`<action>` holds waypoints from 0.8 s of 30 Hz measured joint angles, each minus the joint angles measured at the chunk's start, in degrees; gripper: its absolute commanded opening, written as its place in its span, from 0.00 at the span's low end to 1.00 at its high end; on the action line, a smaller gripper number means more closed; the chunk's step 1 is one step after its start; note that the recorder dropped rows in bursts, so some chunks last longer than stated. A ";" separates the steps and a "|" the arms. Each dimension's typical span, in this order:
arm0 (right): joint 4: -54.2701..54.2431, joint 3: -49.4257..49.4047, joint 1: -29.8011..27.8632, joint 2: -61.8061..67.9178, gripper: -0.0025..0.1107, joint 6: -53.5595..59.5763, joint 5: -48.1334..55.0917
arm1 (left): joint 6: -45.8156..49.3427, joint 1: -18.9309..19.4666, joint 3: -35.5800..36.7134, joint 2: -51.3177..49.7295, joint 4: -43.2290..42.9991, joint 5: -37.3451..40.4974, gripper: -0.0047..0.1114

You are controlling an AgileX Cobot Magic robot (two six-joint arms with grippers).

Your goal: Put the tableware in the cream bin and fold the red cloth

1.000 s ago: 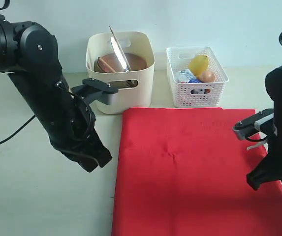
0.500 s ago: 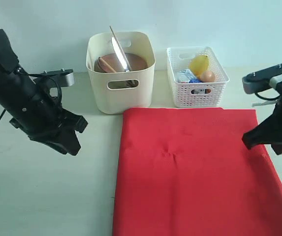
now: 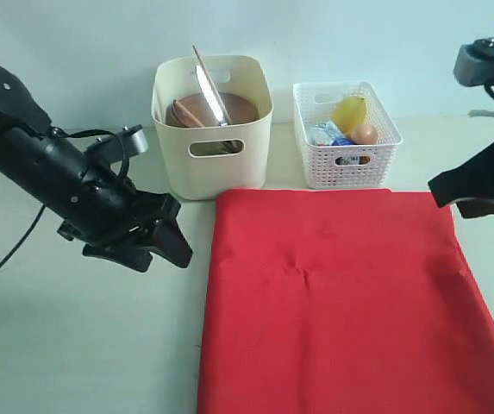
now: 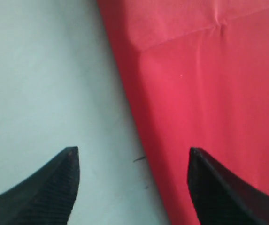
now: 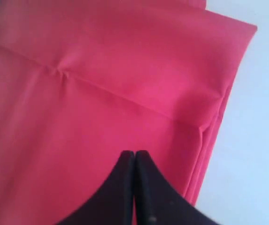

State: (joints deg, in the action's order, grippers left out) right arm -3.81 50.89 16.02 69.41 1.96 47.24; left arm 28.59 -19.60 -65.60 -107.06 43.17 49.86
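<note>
The left claw point(image 4: 133, 155) now stands wide open and holds nothing; a second ago it was closed. One finger is over the bare table point(image 3: 74, 345), the other too, just off the left edge of the cloth point(image 3: 333, 293). Its arm was bent steeply downward before. Now it lies low and is stretched to the right, with the claw just beside the cloth. The right claw point(image 5: 134, 158) is pressed fully together and is also empty. It was low at the right edge of the cloth. Now it hangs higher, above the far right corner, and its arm is raised.

The cloth lies folded and flat on the table, in the same place as before. Behind it the bin point(image 3: 229, 172) holds the plate point(image 3: 229, 108) and the knife point(image 3: 212, 95). Beside the bin stands the basket point(image 3: 359, 172); the print on the small pack inside it is too small to read.
</note>
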 measured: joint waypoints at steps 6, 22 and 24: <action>-0.78 0.00 0.00 -6.04 0.02 0.43 -1.23 | 5.13 -0.26 1.31 -3.28 7.13 -0.43 0.58; 13.10 -4.27 -8.04 12.06 0.48 -12.13 -3.17 | 6.97 -0.95 1.37 -3.89 9.45 -0.58 0.57; 11.81 -4.27 -10.30 13.63 0.50 -12.02 -4.42 | 6.97 -0.95 1.37 -3.89 9.59 -0.58 0.57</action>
State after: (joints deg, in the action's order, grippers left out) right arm 8.00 46.62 5.72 83.04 -10.06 42.82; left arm 35.57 -20.55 -64.23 -110.95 52.76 49.28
